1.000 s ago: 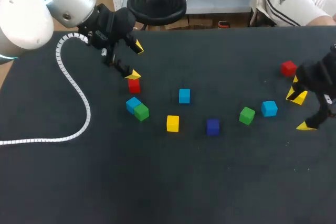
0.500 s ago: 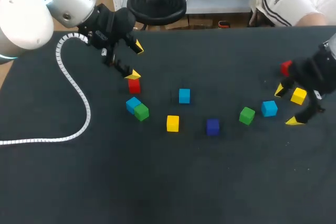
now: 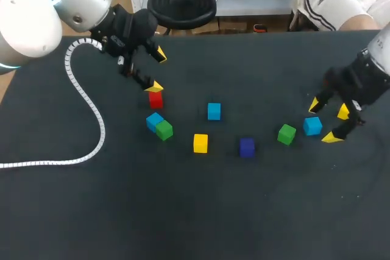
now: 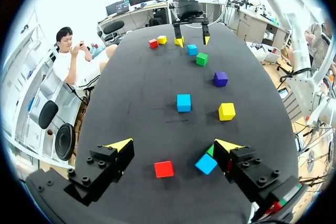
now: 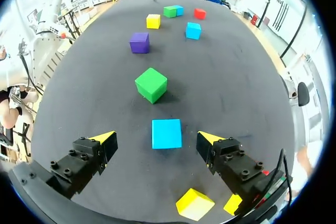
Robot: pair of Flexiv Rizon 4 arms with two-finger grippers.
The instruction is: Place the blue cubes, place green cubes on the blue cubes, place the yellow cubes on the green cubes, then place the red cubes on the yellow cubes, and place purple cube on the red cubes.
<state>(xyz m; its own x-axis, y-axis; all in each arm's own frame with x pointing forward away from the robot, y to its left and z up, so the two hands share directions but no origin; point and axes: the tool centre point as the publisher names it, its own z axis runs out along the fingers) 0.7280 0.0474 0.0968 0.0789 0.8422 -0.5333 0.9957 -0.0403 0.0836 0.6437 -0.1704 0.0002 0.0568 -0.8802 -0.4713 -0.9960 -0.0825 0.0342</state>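
Right claw (image 5: 156, 138): wide open, empty, fingers astride a blue cube (image 5: 167, 133) on the tabletop (image 5: 236, 77), touching neither side. Green cube (image 5: 151, 84) just ahead, yellow cube (image 5: 195, 203) behind. The cube is judged light, rigid and smooth; grip two opposite flat sides squarely. Left claw (image 4: 173, 145): open, empty, red cube (image 4: 164, 169) close under it. Only the left wrist view shows the second red cube (image 4: 153, 43); overhead, the right arm hides it.

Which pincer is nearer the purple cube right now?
Right. The right pincer is around a blue cube just past a green cube beside the purple cube; the left pincer is farther, by a red cube.
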